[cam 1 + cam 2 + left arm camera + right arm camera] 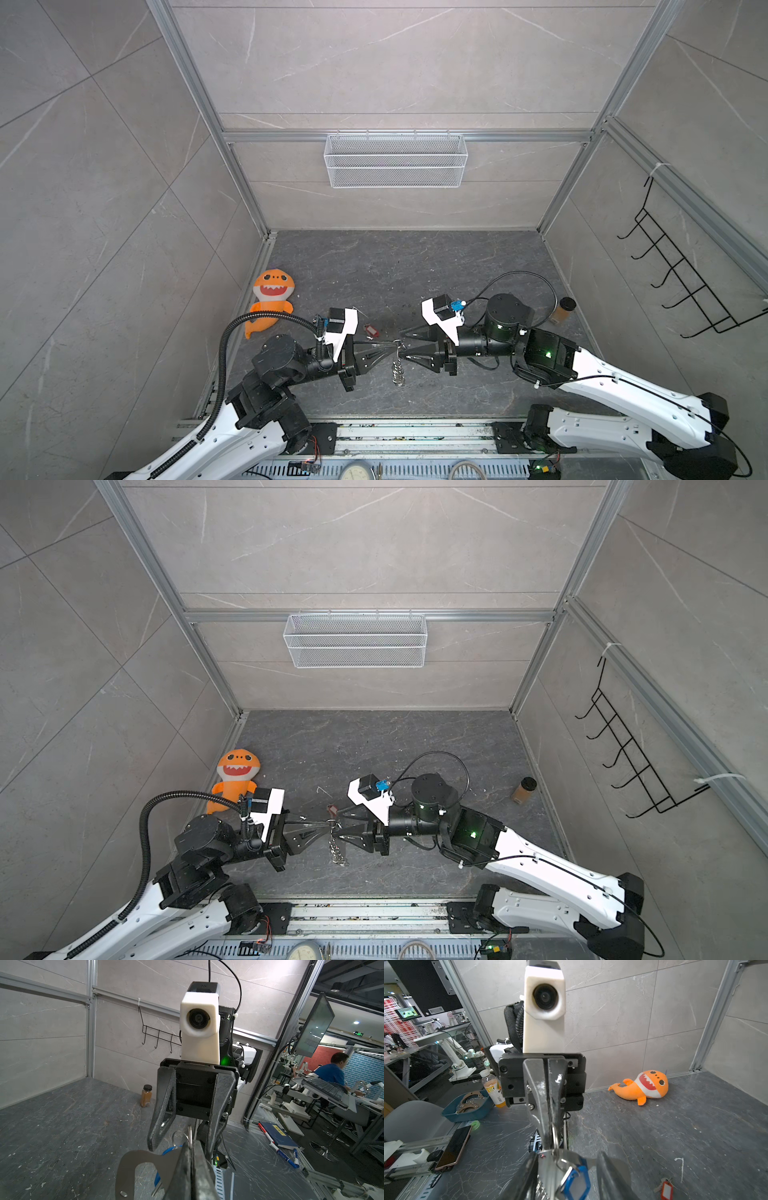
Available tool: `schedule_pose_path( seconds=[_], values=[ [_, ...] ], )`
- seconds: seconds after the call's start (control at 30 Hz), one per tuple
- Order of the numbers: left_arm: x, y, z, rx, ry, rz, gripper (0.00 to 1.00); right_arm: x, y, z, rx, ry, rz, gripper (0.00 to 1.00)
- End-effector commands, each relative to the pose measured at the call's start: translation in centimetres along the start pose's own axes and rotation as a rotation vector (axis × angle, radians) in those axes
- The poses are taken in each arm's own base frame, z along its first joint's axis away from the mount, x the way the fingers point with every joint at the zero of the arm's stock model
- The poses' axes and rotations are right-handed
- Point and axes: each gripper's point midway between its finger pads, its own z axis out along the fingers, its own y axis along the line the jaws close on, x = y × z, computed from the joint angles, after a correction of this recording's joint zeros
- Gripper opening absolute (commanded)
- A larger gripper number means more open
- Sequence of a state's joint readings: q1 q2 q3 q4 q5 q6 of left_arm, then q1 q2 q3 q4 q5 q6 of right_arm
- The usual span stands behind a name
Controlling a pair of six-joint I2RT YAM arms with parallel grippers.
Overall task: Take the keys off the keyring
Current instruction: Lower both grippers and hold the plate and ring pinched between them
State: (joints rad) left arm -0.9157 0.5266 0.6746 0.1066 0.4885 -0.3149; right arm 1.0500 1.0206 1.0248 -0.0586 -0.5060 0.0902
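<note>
In both top views my left gripper [393,348] is pinched shut on the keyring [398,371], whose chain hangs from the tips. My right gripper [402,344] faces it, jaws half apart. The red-tagged key [369,330] lies loose on the table [457,270]. In the left wrist view, the strap [126,1165] sits beside my shut fingers. In the right wrist view, the blue-tagged key [576,1185] sits between my right jaws; I cannot tell whether they touch it.

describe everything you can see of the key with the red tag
The red-tagged key is a small silvery metal key joined to a red plastic tag with a white label window. It lies flat and by itself on the dark, stone-look table, tag and key side by side. In a top view it shows only as a small red patch. Nothing but the tabletop touches it.
</note>
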Motion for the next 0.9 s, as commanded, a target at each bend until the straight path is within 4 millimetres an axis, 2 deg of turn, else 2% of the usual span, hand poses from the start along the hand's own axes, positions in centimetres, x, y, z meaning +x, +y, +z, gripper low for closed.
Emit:
schedule_pose_path(
  seconds=[0.0, 0.17, 0.27, 0.5, 0.6, 0.67, 0.87],
  values=[
    [-2.14, -0.57, -0.43, 0.007, -0.086, 0.037, 0.00, -1.08, 1.05, 0.18, -0.059, -0.038, 0.004, 0.43],
    [-2.11, -0.54, -0.42, 0.005, -0.084, 0.035, 0.00, -1.11, 1.06, 0.33, -0.063, -0.038, 0.009, 0.29],
    [-2.13, -0.55, -0.45, 0.005, -0.085, 0.034, 0.00, -1.12, 0.93, 0.37, -0.058, -0.039, 0.012, 0.25],
    [-2.08, -0.41, -0.44, -0.002, -0.085, 0.033, 0.00, -1.38, 0.91, 0.40, -0.059, -0.054, 0.032, 0.23],
    [-2.16, -0.39, -0.46, -0.004, -0.088, 0.034, 0.00, -1.44, 0.97, 0.37, -0.061, -0.058, 0.038, 0.30],
    [-2.07, -0.33, -0.44, -0.006, -0.086, 0.032, 0.00, -1.51, 0.95, 0.35, -0.060, -0.063, 0.041, 0.31],
    [-2.10, -0.32, -0.48, -0.007, -0.089, 0.030, 0.00, -1.21, 0.78, 0.62, -0.060, -0.051, 0.050, 0.13]
  ],
)
